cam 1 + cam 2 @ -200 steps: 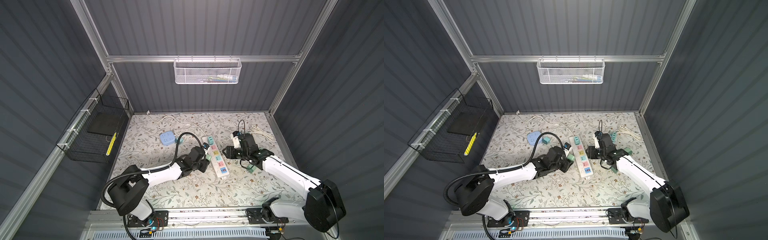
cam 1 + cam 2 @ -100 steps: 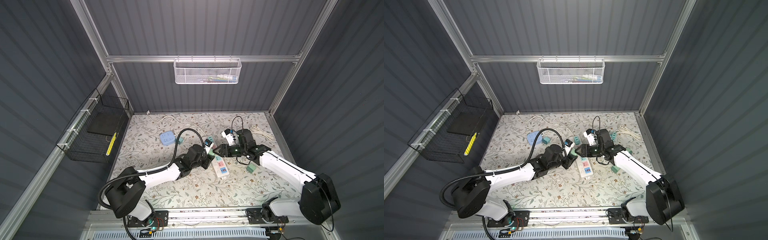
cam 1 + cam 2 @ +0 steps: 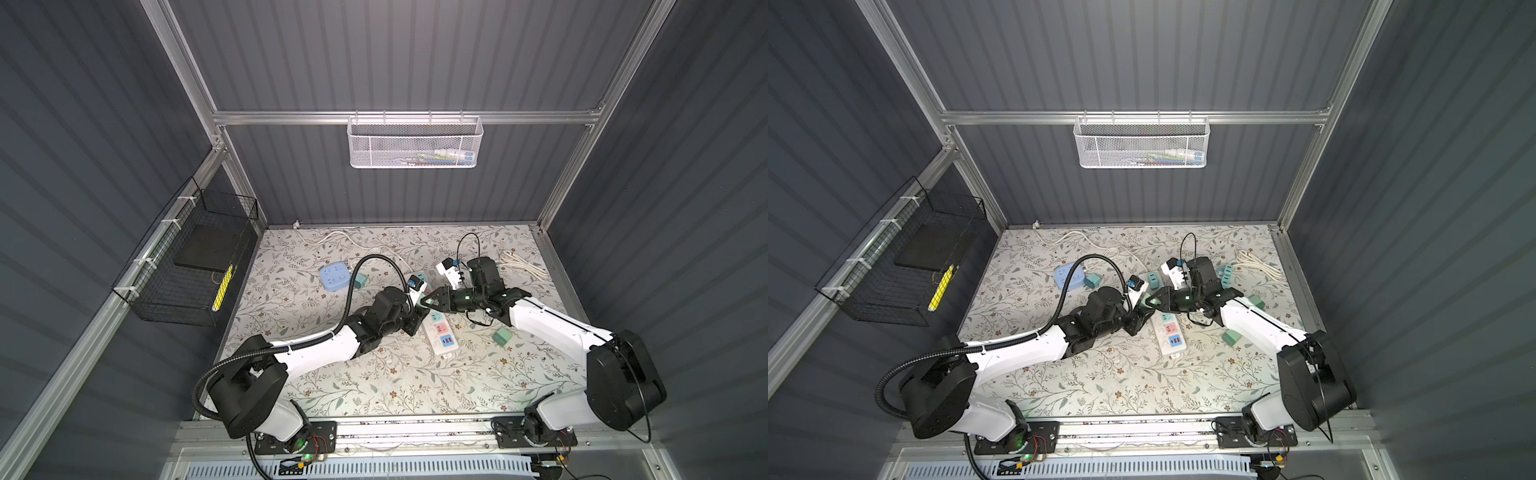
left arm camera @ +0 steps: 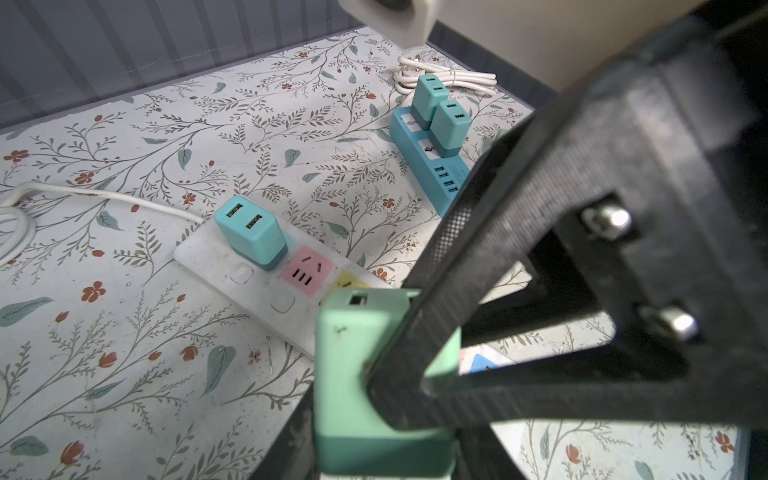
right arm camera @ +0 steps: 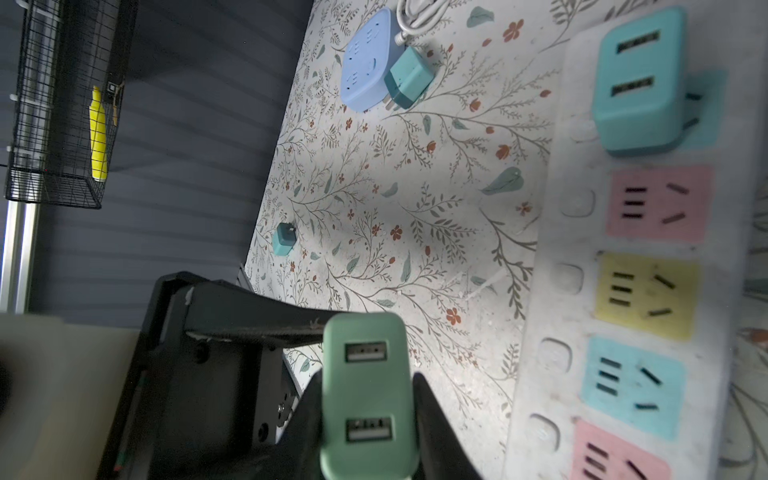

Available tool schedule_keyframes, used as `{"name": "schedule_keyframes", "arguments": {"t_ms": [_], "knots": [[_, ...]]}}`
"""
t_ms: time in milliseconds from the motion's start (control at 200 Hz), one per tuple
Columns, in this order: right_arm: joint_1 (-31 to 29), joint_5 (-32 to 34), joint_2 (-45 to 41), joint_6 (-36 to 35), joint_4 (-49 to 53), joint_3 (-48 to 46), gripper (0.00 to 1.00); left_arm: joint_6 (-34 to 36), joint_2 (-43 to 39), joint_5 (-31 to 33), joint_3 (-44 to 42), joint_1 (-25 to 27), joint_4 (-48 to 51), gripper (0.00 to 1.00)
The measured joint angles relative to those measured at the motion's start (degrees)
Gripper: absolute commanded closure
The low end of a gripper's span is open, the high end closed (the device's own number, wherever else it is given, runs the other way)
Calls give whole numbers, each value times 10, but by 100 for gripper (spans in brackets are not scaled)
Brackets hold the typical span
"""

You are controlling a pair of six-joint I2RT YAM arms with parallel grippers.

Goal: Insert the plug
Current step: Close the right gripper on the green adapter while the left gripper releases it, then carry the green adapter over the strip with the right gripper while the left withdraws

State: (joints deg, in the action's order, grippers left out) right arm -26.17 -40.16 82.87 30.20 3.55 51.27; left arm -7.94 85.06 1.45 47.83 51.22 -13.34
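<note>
A mint-green plug (image 5: 365,395) with two USB ports hangs just above the white power strip (image 3: 440,332), both grippers meeting on it. In the left wrist view the plug (image 4: 357,374) sits between my left gripper's (image 4: 382,453) jaws, shut on it, and a black finger (image 4: 478,266) of the right gripper crosses its side. My right gripper (image 5: 368,419) is closing on the plug's two long sides. In both top views the grippers meet tip to tip, left gripper (image 3: 414,311) (image 3: 1139,309), right gripper (image 3: 429,301) (image 3: 1154,301). The strip (image 5: 548,291) shows free pink, yellow and blue sockets.
A teal plug (image 4: 249,237) stands in the strip's end socket. A teal strip (image 4: 432,166) with two plugs lies beyond. A blue socket block (image 3: 333,277), loose teal plugs (image 3: 502,336), a coiled white cable (image 3: 521,264) and a black wire basket (image 3: 187,266) are around.
My right gripper came in leftward from beside the strip and is closing on the plug. The left gripper, still shut on it, lifted slightly toward the back.
</note>
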Motion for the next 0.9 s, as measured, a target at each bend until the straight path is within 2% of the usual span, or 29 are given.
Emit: {"name": "schedule_keyframes", "arguments": {"t_ms": [95,145,170,345,455,575,650,775,900], "knots": [[0,-1,-2,7,-15,-8,80,-5,-1,1,0,0,0,42],[0,1,-2,12,-21,-10,81,-9,-1,4,0,0,0,23],[0,2,-3,14,-23,-11,81,-14,-2,5,0,0,0,19],[-1,36,-21,12,-36,-19,83,-33,-26,43,-7,0,0,14],[-2,72,-47,2,-47,-38,84,-72,-69,123,-35,2,2,3],[-12,137,-82,-18,-70,-76,83,-172,-115,245,-74,-7,31,3],[-33,203,-101,-37,-82,-100,83,-243,-137,292,-105,-27,65,3],[-56,302,-107,-60,-127,-141,84,-336,-159,327,-170,-57,104,3],[-57,370,-82,-77,-176,-171,84,-394,-173,331,-226,-58,118,3]]}}
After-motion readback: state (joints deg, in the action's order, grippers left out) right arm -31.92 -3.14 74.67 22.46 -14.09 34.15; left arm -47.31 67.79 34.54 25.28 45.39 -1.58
